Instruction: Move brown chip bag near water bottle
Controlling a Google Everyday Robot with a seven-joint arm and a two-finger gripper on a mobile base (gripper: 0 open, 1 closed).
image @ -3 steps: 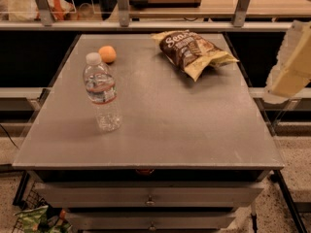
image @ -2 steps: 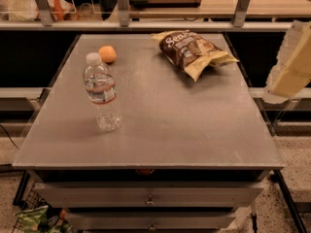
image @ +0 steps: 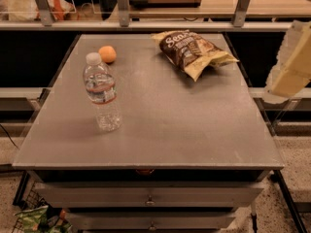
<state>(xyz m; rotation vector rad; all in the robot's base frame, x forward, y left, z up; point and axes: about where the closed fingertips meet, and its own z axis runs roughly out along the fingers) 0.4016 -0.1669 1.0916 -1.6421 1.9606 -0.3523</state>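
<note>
The brown chip bag (image: 192,50) lies flat at the far right of the grey table top (image: 175,125), its pale yellow edges pointing right. The water bottle (image: 101,92) stands upright at the left, white cap on. My gripper (image: 290,62) shows as a pale cream shape at the frame's right edge, raised beyond the table's right side. It is well to the right of the bag and touches nothing.
A small orange fruit (image: 107,54) sits just behind the bottle. The table has drawers (image: 148,198) at the front. A railing with metal posts (image: 122,6) and a counter run along the back. A bag (image: 36,218) lies on the floor at lower left.
</note>
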